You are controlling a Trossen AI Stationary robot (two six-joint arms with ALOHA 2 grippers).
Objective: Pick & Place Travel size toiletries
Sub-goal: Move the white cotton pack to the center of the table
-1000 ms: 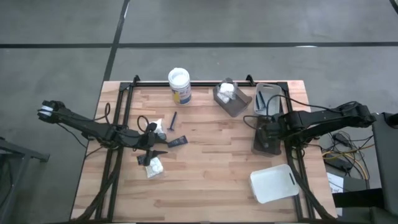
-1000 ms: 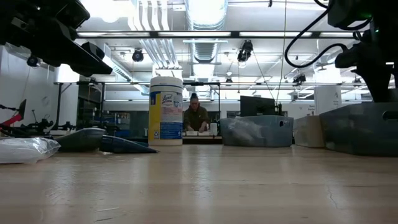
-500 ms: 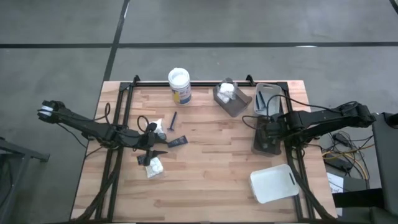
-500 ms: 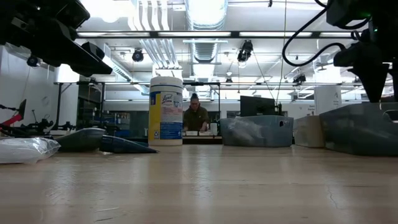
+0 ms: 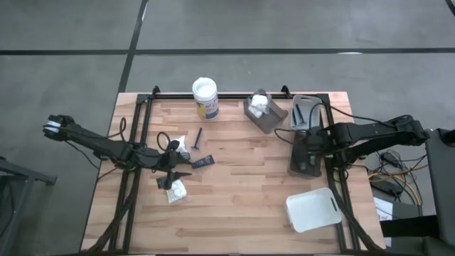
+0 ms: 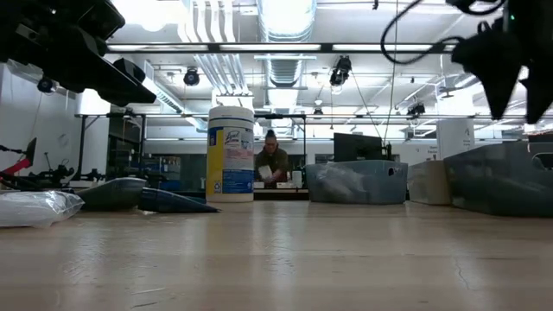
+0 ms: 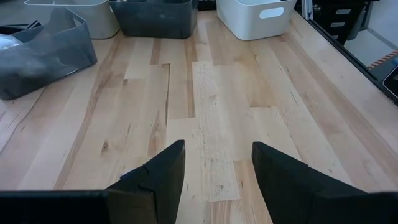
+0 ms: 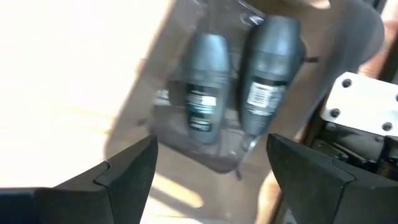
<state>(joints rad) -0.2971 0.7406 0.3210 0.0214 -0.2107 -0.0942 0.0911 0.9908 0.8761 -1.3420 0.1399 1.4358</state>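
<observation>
Loose toiletries lie on the table's left half: white packets (image 5: 176,190) (image 5: 180,144), a dark tube (image 5: 202,162) and a thin dark stick (image 5: 198,134). My left gripper (image 5: 178,165) hangs open above them, with nothing between its fingers (image 7: 214,180). At the right, my right gripper (image 5: 310,144) stands open over a dark grey tray (image 5: 296,168), pointing down. In that tray lie two dark grey bottles (image 8: 208,93) (image 8: 270,68) side by side, and they show between the spread fingers, untouched.
A white-lidded jar (image 5: 205,96) stands at the far edge. Next to it are a grey tray (image 5: 274,121) holding white packets and a second grey tray (image 5: 306,112). A white tray (image 5: 313,208) sits near the right front corner. Bare wood lies in the table's middle.
My right gripper has risen and shifted sideways over the dark grey tray, as the low view shows. The two bottles stay in the tray.
</observation>
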